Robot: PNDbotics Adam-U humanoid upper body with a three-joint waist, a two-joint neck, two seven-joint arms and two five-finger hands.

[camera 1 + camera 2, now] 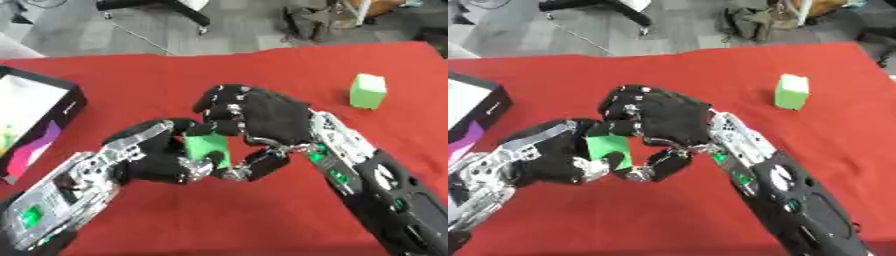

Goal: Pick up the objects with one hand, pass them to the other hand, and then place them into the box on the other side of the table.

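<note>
A red-covered surface (262, 220) is shown from above, with both robot hands met near its centre. A bright green block (207, 149) is held between the two hands, clear of the cloth as far as can be judged. The left hand (153, 155), entered from the lower left, is seen with its fingers (197, 167) curled behind the upper left of the block, its thumb lying across the lower front. The right hand (267, 120), entered from the lower right, is arched over the block from above, its fingers (223, 107) bent down onto the block's upper edge and its thumb (262, 162) closed in against the block's lower right corner, so that the block is gripped by both hands at once. Only the front green face of the block is left visible between the black fingers. A second, paler green block (368, 91) is shown standing upright on the surface, well apart to the right and farther back. A black-walled box (66, 112) with a white interior and a coloured panel on its near side is seen at the left edge of the surface, partly cut off by the frame. Beyond the far edge of the surface, grey floor and the base of a chair (166, 10) are visible
</note>
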